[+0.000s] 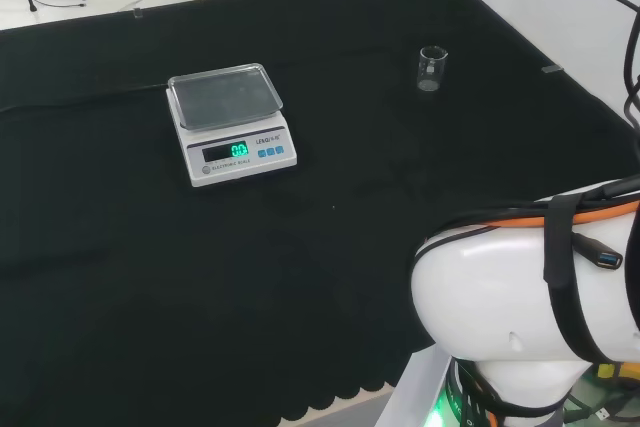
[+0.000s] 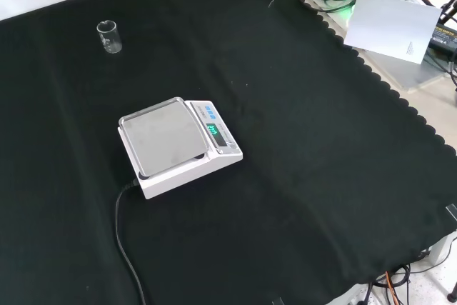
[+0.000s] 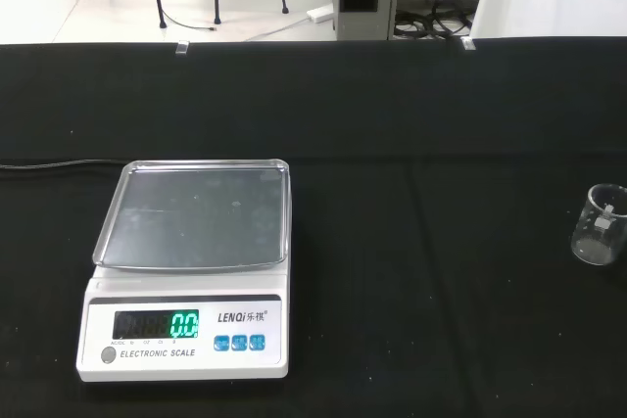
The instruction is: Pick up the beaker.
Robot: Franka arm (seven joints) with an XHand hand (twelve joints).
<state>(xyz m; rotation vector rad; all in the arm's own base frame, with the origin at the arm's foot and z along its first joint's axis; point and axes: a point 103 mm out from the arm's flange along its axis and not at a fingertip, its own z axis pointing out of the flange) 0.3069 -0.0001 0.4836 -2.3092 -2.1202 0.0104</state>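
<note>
Head view: from behind and above the arm's white link (image 1: 530,317), over the black-clothed counter (image 1: 120,277). Front view: from the opposite side, looking down, scale (image 2: 178,146) central. Wrist view: low and close, facing the scale's display. Shared across all three: scale and small beaker (image 1: 431,68).

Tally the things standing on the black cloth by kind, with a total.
Beaker, clear glass: 1
Electronic scale, white with a steel pan: 1
Total: 2
</note>
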